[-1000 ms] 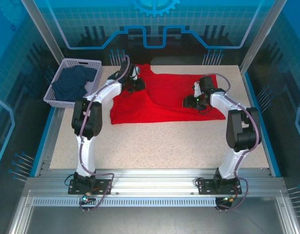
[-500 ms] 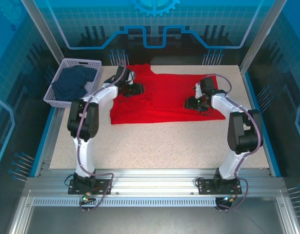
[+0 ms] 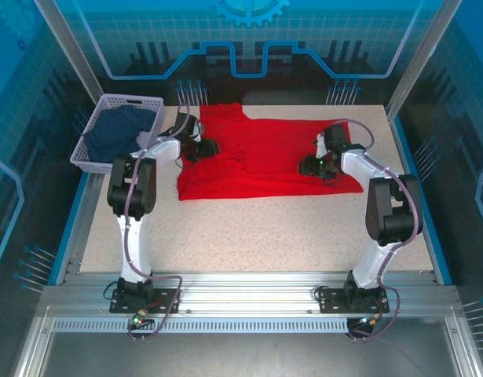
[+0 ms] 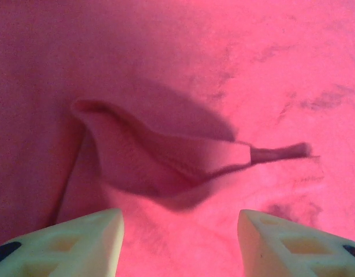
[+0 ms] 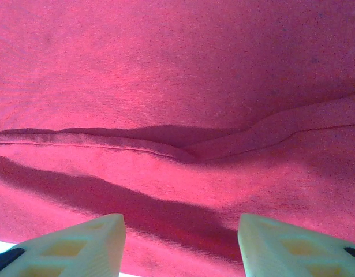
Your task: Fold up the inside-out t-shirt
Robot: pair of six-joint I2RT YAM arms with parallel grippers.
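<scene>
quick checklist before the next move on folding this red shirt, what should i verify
1. The left claw is open with nothing between its fingers: ok.
2. The right claw is open over the cloth: ok.
3. The t-shirt lies flat: not ok, a raised fold sits ahead of the left claw.
4. The basket with the dark garment stands apart from the t-shirt: ok.
5. Either claw touches the cloth: cannot tell.
</scene>
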